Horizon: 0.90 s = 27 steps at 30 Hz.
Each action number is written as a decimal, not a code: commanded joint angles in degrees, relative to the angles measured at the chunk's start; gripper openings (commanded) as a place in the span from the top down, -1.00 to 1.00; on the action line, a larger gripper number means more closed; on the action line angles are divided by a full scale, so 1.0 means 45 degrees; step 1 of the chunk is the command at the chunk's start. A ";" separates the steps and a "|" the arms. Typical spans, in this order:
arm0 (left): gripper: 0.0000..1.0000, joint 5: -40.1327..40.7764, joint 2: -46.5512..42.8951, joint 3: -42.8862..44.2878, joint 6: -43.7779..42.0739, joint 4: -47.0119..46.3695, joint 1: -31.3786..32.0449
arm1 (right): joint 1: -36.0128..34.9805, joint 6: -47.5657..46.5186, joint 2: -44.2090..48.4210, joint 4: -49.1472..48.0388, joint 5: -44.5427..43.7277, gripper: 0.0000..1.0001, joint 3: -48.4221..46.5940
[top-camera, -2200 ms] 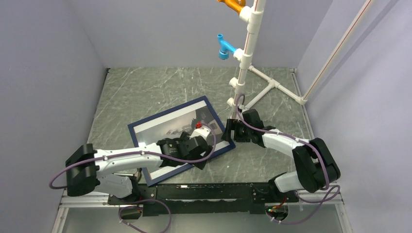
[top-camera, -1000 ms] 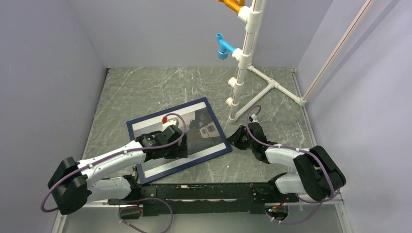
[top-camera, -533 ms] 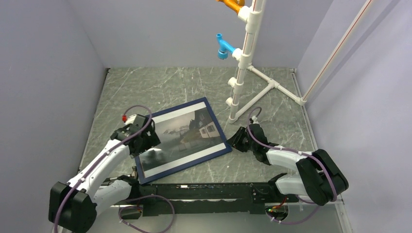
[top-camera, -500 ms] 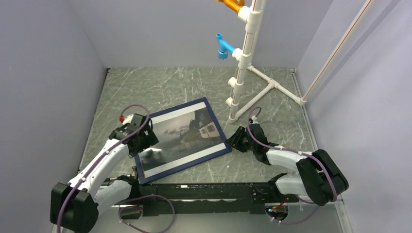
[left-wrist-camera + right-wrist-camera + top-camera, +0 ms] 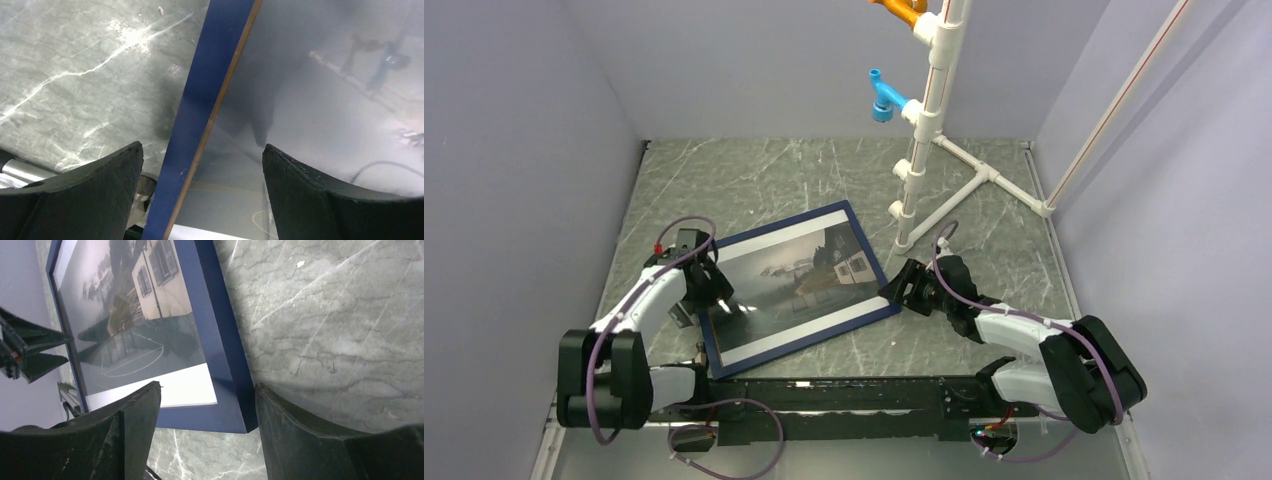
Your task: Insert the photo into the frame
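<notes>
On the grey marbled worktop [image 5: 754,175], in the top view, you see the frame [image 5: 876,258] lying flat and turned a little, navy face up, between the two arms. The photo [image 5: 794,280] lies inside its rails, picture side up, with white bands along its two long sides. The left fingers [image 5: 712,288] hang at the frame's left short rail. The right fingers [image 5: 902,283] are at its near right corner.

In the left wrist view, the left fingers [image 5: 75,200] stand wide apart. One is over the bare worktop and one over the photo, with the navy rail between them. They hold nothing.

In the right wrist view, the right fingers [image 5: 320,440] are also open, and the corner of the frame shows between them. They grip nothing. Whether they touch the rail, you cannot tell.

I judge the frame to be light but stiff, so take it by a rail or a corner. The photo looks thin, glossy and slippery. It will probably bend and keep marks, so push it only at a white band or an edge.
</notes>
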<state>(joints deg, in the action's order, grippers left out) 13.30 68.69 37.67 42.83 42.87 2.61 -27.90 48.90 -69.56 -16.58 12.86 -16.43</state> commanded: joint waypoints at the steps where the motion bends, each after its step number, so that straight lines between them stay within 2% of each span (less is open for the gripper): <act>1: -0.83 -0.0490 0.0942 0.0280 -0.0767 -0.0917 -0.0128 | -0.0039 -0.0367 -0.0023 0.0653 0.0493 -0.43 0.0447; 10: -0.84 -0.1779 0.3086 0.1029 -0.1460 -0.2538 -0.0073 | -0.0050 0.0327 0.0352 0.0034 0.0834 -0.42 0.0895; 19: -0.82 -0.2272 0.5320 0.3386 -0.2194 -0.2567 0.0043 | -0.0045 0.0187 0.0811 0.0627 0.1024 -0.42 0.0523; 27: -0.80 -0.2654 0.6745 0.4921 -0.2446 -0.2602 0.0176 | -0.0054 0.0269 -0.0348 0.0129 0.1728 -0.42 -0.0023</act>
<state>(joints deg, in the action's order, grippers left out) 4.86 95.55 57.45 31.68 37.10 2.15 -27.55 49.23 -67.79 -16.60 15.90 -14.92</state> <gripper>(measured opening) 0.906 0.710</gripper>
